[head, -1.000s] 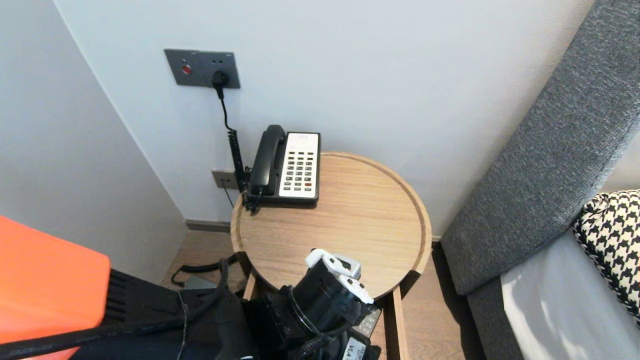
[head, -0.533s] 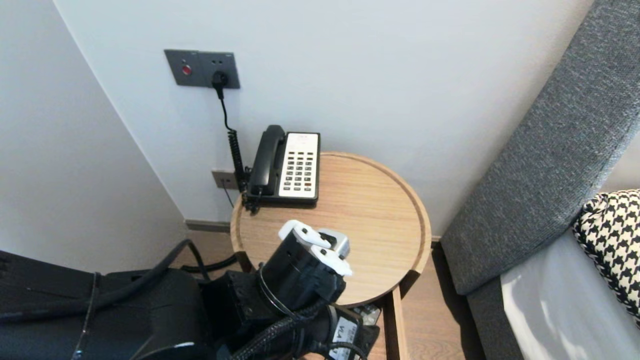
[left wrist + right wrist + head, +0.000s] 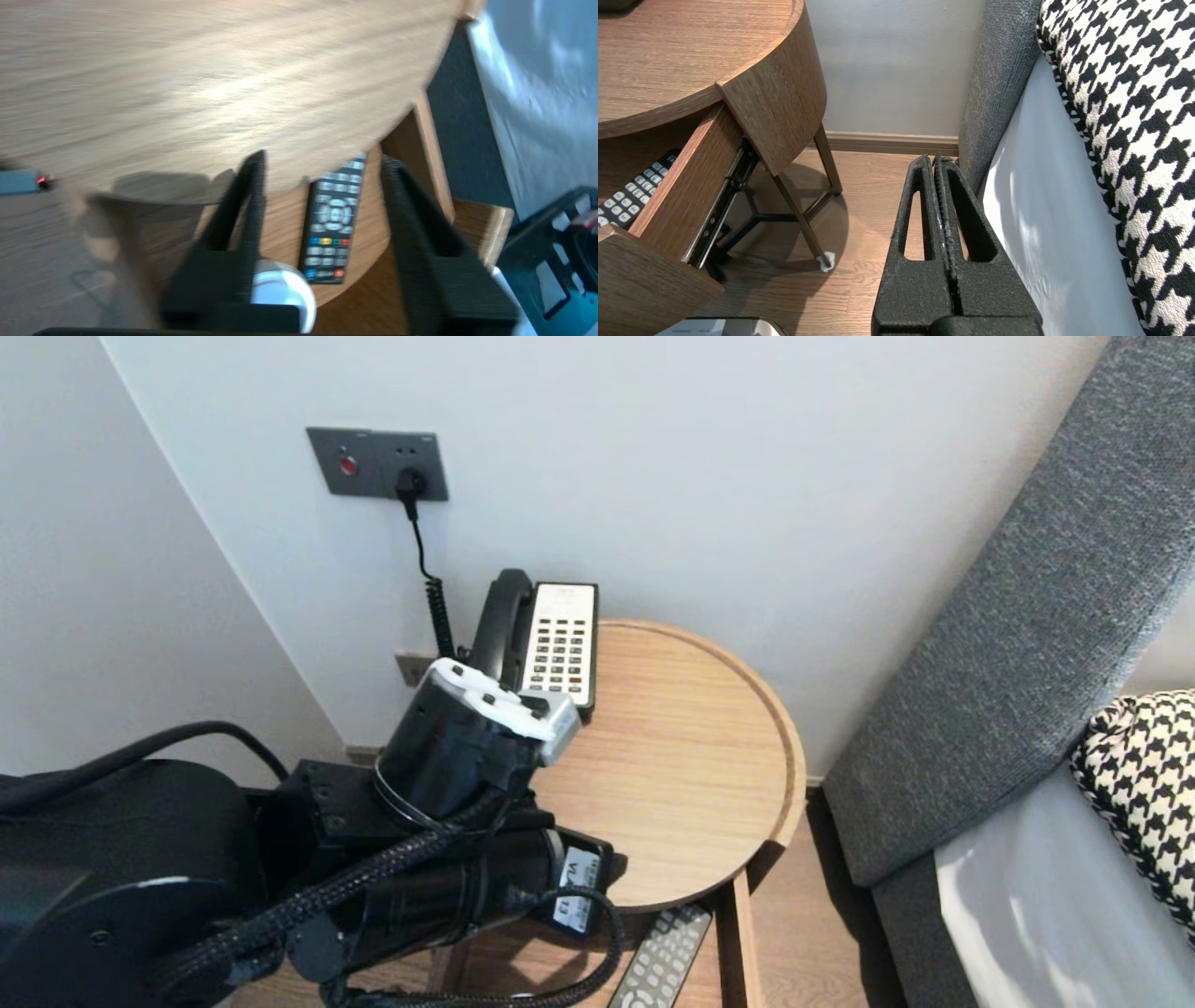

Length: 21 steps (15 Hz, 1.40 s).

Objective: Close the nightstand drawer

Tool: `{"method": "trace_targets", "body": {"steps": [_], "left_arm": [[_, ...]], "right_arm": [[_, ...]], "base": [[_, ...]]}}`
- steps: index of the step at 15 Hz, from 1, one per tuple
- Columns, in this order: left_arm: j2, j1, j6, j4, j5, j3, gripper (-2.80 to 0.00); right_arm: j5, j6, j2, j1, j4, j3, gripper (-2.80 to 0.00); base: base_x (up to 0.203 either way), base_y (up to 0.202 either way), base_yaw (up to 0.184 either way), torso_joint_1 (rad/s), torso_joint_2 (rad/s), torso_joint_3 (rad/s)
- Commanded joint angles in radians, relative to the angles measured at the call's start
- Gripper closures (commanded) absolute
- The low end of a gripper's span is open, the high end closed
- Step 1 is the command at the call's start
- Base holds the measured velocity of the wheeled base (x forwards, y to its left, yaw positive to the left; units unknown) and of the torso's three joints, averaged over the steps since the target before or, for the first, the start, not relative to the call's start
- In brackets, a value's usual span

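My left gripper [image 3: 323,158] hangs open over the near rim of the round wooden table [image 3: 691,747], with nothing between its fingers. Below it, a black remote control [image 3: 332,224] lies face up in the open drawer [image 3: 742,933] under the tabletop. The head view shows the remote [image 3: 663,966] at the bottom edge, partly tucked beneath the table. There the left wrist [image 3: 476,737] hovers over the table's left side, close to the telephone [image 3: 558,639], and hides its own fingers. My right gripper [image 3: 934,158] is shut and parked low beside the bed.
The telephone's coiled cord runs up to a wall socket plate [image 3: 378,462]. A grey upholstered headboard [image 3: 1018,616] and a houndstooth pillow [image 3: 1139,784] stand to the right. The drawer's side wall [image 3: 686,196] juts out toward me above the wooden floor.
My left arm has risen from the drawer front and swung back and to the left over the table, toward the telephone. The remote now lies uncovered in the drawer.
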Motion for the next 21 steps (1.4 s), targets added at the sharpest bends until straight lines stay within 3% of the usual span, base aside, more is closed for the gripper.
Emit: {"method": "trace_targets", "body": {"steps": [1,6,9,14,18,21], "left_arm": [[-0.048,0.028,-0.001,0.016,0.001,-0.003,0.0],[-0.119,0.095,-0.001,0.074,-0.001,-0.006,0.0],[-0.183,0.165,-0.001,0.171,0.001,0.008,0.0],[-0.285,0.279,0.026,0.27,-0.001,0.119,0.0],[-0.343,0.314,0.028,0.352,-0.001,0.197,0.0],[-0.371,0.32,0.029,0.505,0.0,0.254,0.0]], "right_arm": [[0.0,0.0,0.001,0.0,-0.001,0.025,0.0],[0.0,0.0,0.0,0.0,-0.001,0.026,0.0],[0.0,0.001,0.001,0.0,-0.001,0.025,0.0],[0.0,0.0,0.001,0.0,-0.001,0.026,0.0],[0.0,0.0,0.001,0.0,-0.001,0.025,0.0],[0.0,0.0,0.0,0.0,-0.001,0.025,0.0]], "base": [[0.0,0.0,0.0,0.0,0.0,0.0],[0.0,0.0,0.0,0.0,0.0,0.0],[0.0,0.0,0.0,0.0,0.0,0.0],[0.0,0.0,0.0,0.0,0.0,0.0],[0.0,0.0,0.0,0.0,0.0,0.0],[0.0,0.0,0.0,0.0,0.0,0.0]]}}
